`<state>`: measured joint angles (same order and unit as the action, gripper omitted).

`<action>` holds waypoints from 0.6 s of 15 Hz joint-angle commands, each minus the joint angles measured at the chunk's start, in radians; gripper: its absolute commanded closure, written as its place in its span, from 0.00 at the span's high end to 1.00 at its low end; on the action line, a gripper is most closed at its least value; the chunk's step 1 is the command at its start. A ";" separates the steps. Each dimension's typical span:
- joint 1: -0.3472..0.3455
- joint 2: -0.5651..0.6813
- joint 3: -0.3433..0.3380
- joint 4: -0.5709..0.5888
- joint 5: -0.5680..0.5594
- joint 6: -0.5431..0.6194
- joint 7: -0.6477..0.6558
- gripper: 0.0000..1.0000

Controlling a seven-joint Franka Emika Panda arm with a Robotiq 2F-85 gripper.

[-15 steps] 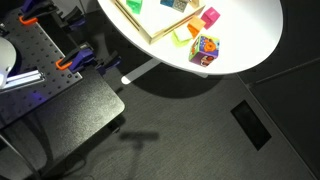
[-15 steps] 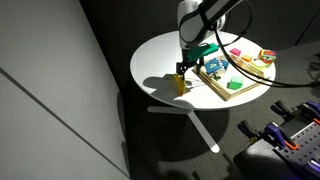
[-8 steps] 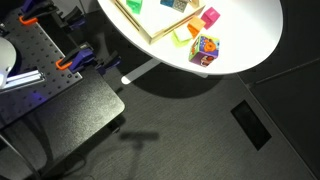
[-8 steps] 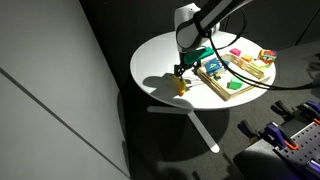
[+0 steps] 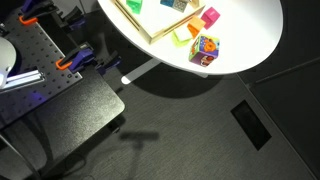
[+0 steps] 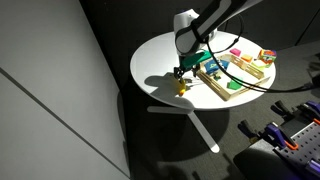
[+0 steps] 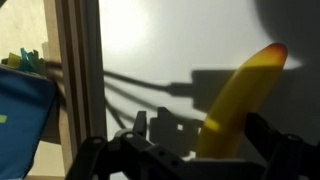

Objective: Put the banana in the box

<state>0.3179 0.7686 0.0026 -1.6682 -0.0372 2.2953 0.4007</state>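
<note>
The banana (image 6: 182, 87) is small and yellow and lies on the white round table (image 6: 155, 70), just outside the box (image 6: 222, 90). The box has a tan rim and holds several toys. My gripper (image 6: 181, 72) hangs directly over the banana. In the wrist view the banana (image 7: 238, 100) sits between my gripper's (image 7: 202, 135) spread fingers, nearer the right finger. The fingers are open and not pressing on it. The box's tan rim (image 7: 75, 70) runs down the left of the wrist view. A corner of the box (image 5: 142, 28) also shows in an exterior view.
A multicoloured cube (image 5: 205, 48), a pink block (image 5: 210, 17) and a lime-green block (image 5: 182, 35) lie on the table beside the box. A blue toy (image 7: 20, 110) lies inside the box. The table edge is near the banana.
The arm has shifted slightly towards the table edge while staying over the banana. The banana and the other toys have not moved.
</note>
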 commanded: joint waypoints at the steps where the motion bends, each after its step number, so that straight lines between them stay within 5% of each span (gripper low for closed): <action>1: 0.013 0.033 -0.011 0.043 -0.016 0.001 0.033 1.00; 3: 0.015 0.040 -0.012 0.050 -0.017 0.000 0.034 0.74; 9: 0.014 0.047 -0.012 0.056 -0.014 -0.007 0.035 0.25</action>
<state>0.3229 0.7904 0.0018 -1.6453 -0.0373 2.2954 0.4072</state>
